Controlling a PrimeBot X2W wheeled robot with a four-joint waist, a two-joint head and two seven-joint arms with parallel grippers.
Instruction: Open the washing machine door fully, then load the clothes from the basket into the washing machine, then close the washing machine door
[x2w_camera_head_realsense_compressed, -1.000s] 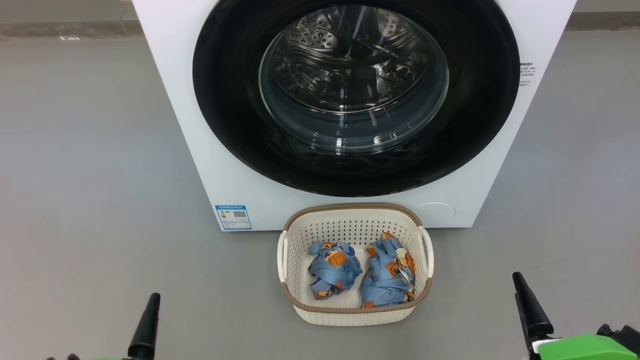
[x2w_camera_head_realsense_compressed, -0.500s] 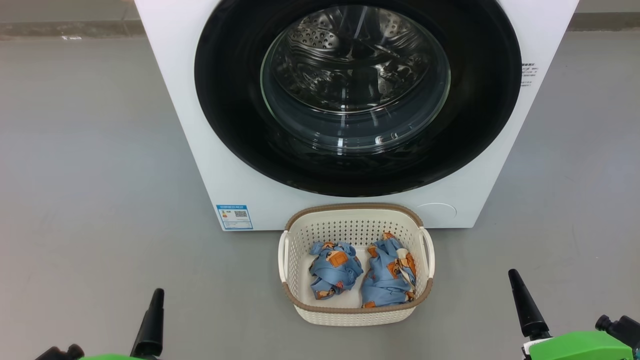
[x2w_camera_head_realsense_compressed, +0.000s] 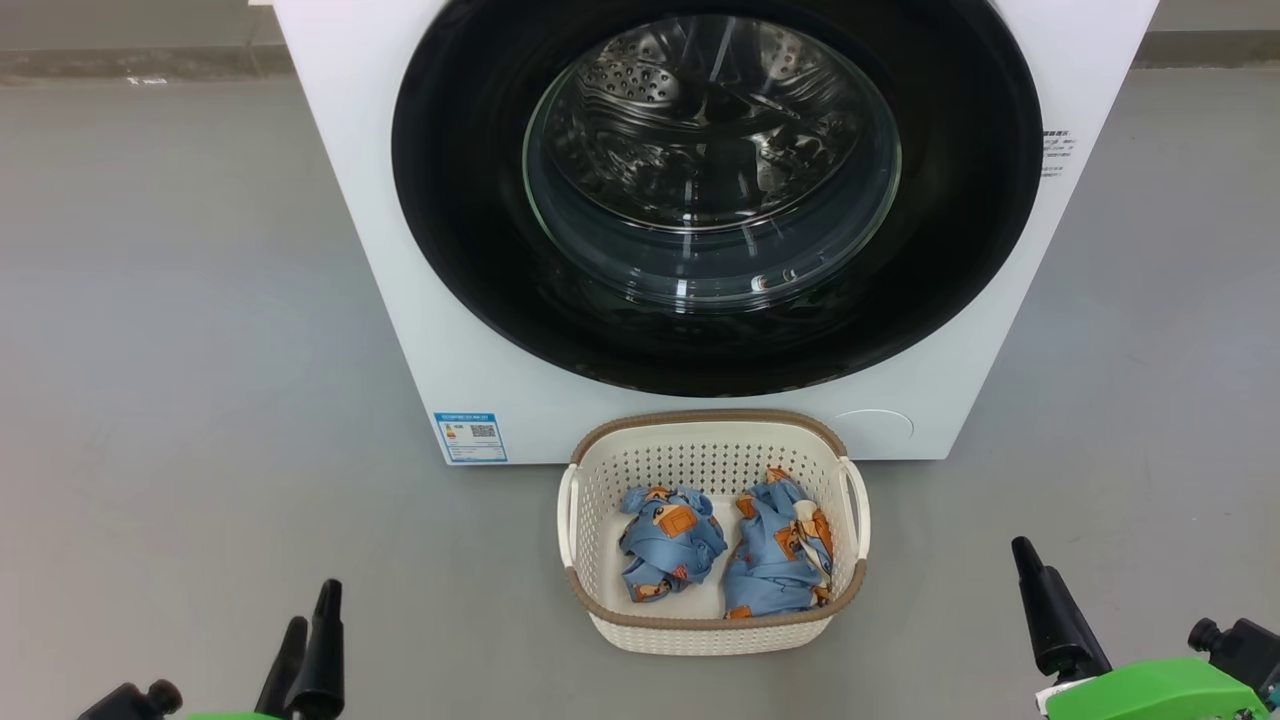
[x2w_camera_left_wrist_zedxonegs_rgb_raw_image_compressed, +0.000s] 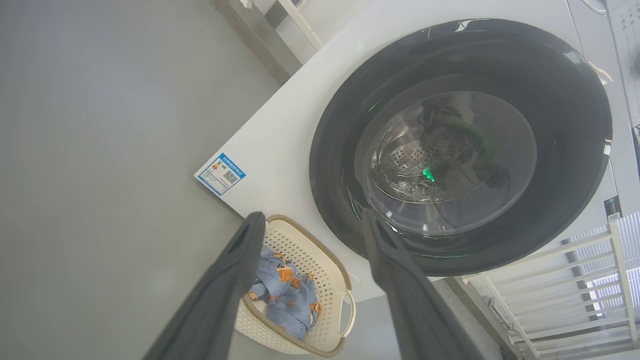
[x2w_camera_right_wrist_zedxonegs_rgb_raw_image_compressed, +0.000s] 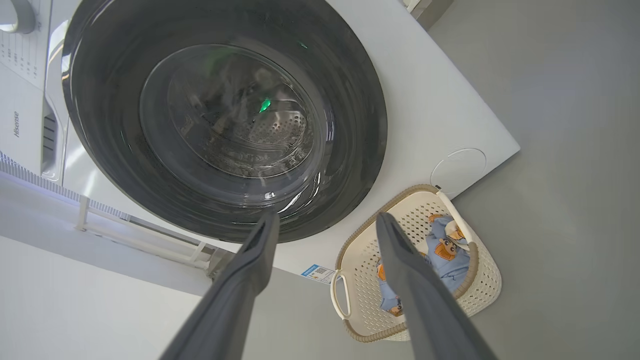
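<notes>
The washing machine (x2w_camera_head_realsense_compressed: 540, 415) stands straight ahead, white, with a blue label (x2w_camera_head_realsense_compressed: 470, 437) low on its front. Its door (x2w_camera_head_realsense_compressed: 710, 160) is closed, with the steel drum showing through the glass bowl inside the black rim. The cream basket (x2w_camera_head_realsense_compressed: 605, 625) sits on the floor against the machine's foot. Two light-blue bear-print clothes lie in it, one on the left (x2w_camera_head_realsense_compressed: 668, 540) and one on the right (x2w_camera_head_realsense_compressed: 778, 555). My left gripper (x2w_camera_head_realsense_compressed: 314, 602) hovers open at the lower left, well short of the basket. My right gripper (x2w_camera_right_wrist_zedxonegs_rgb_raw_image_compressed: 327, 217) is open and empty; one finger (x2w_camera_head_realsense_compressed: 1045, 610) shows at the lower right.
Grey floor (x2w_camera_head_realsense_compressed: 180, 350) spreads on both sides of the machine. A round hatch cover (x2w_camera_head_realsense_compressed: 870, 425) marks the machine's lower right corner. A white slatted rail (x2w_camera_left_wrist_zedxonegs_rgb_raw_image_compressed: 575, 280) runs beside the machine. A low baseboard (x2w_camera_head_realsense_compressed: 120, 60) lines the back wall.
The left gripper has come up a little into the head view, so both its fingers now show. The right gripper has turned slightly in place. Door, basket and clothes are unchanged.
</notes>
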